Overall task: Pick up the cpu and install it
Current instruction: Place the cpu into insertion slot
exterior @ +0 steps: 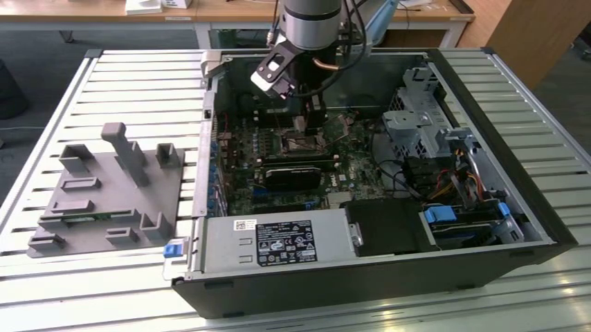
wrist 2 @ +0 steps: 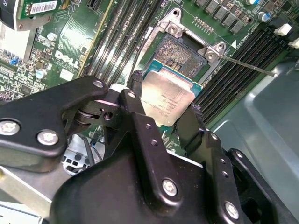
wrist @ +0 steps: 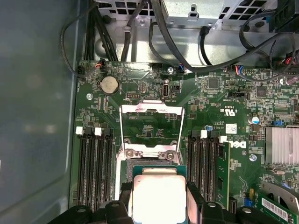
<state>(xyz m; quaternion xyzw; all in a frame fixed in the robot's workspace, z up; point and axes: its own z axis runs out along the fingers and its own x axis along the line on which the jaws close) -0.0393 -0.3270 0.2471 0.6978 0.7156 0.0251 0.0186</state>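
The hand (wrist 2: pixel 166 95) grips the cpu (wrist 2: pixel 172 106), with its two black fingers (wrist 2: pixel 140 116) pressed against opposite edges; the silvery top shows in both wrist views. The chip sits over the motherboard's (wrist: pixel 224 93) open socket (wrist 2: pixel 180 53), whose load plate (wrist: pixel 149 123) is flipped up; whether they touch is unclear. The open computer case (exterior: pixel 369 283) lies on the slatted worktop (exterior: pixel 138 76).

Bright, even light throws glare on the slatted table (exterior: pixel 517 301) and cpu (wrist: pixel 159 198); the computer case (exterior: pixel 369 280) interior is shadowed.
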